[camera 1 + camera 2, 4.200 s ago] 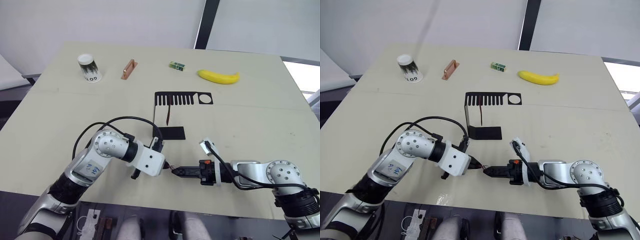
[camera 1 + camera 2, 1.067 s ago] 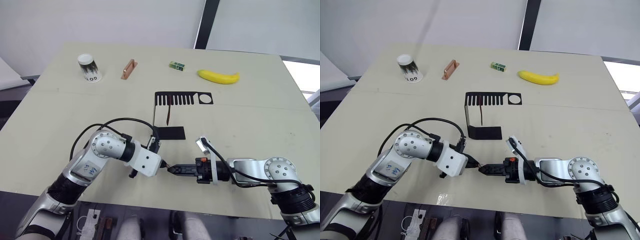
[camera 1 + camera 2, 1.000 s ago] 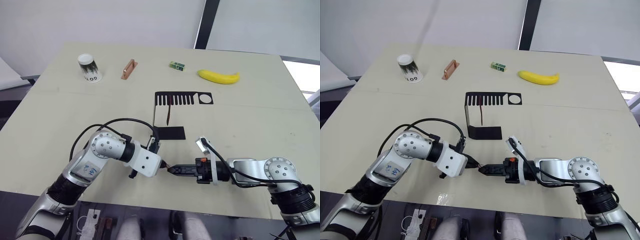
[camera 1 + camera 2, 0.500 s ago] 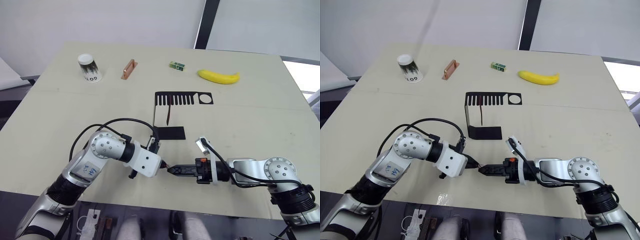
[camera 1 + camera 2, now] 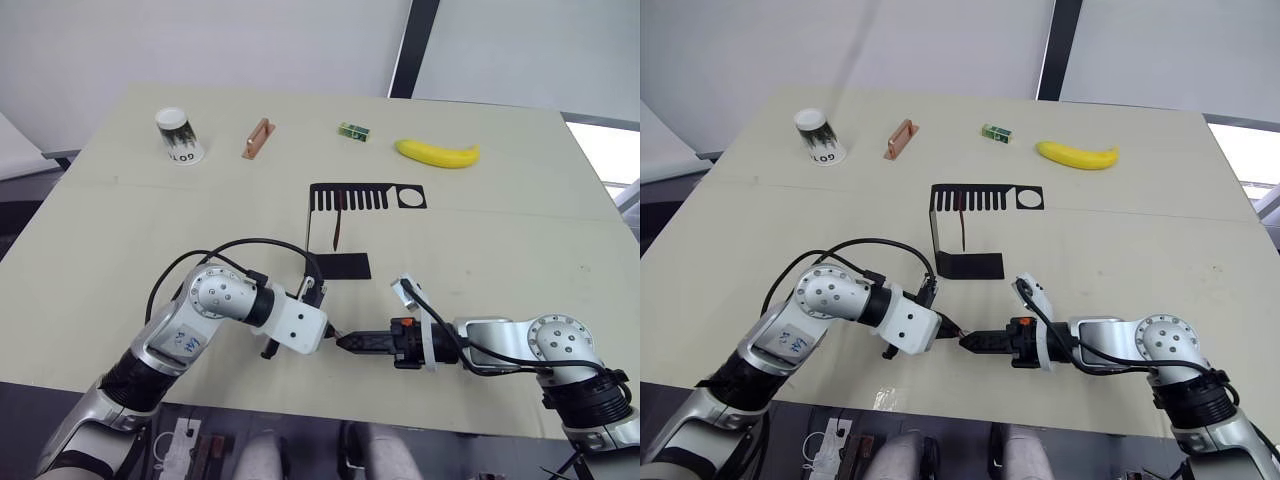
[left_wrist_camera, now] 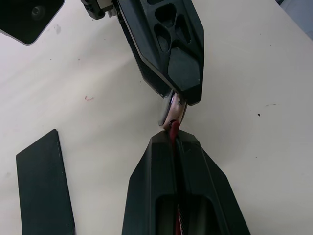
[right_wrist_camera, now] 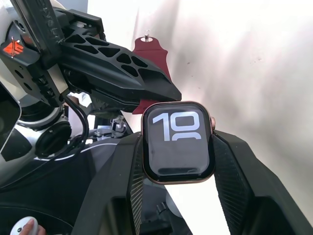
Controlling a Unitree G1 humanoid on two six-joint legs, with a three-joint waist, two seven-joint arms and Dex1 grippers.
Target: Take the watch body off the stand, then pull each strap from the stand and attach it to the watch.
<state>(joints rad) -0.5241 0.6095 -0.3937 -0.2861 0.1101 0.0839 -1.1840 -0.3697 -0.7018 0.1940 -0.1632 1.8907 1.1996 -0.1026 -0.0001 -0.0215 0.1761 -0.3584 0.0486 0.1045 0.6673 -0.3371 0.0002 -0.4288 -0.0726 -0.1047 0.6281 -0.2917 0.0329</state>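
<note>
Left elbow shifted slightly, left fingers (image 6: 175, 147) still clamping strap (image 7: 149, 55), right fingers (image 7: 177, 147) gripping watch body (image 7: 177, 140), tips meeting.

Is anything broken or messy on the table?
No, nothing stands out. One strap hangs from the stand, and the cup, copper bar, green block and banana sit tidily apart.

This is looking like a robot test room or lab rather than a home. A plain pale table (image 5: 520, 250) is standing before bare white wall panels (image 5: 200, 45) split by a dark upright strip (image 5: 413, 45). Unrelated odd items are sitting spaced along its far edge: a paper cup (image 5: 179, 136), a copper bar (image 5: 258, 138), a small green block (image 5: 353, 130) and a banana (image 5: 437, 153).
</note>
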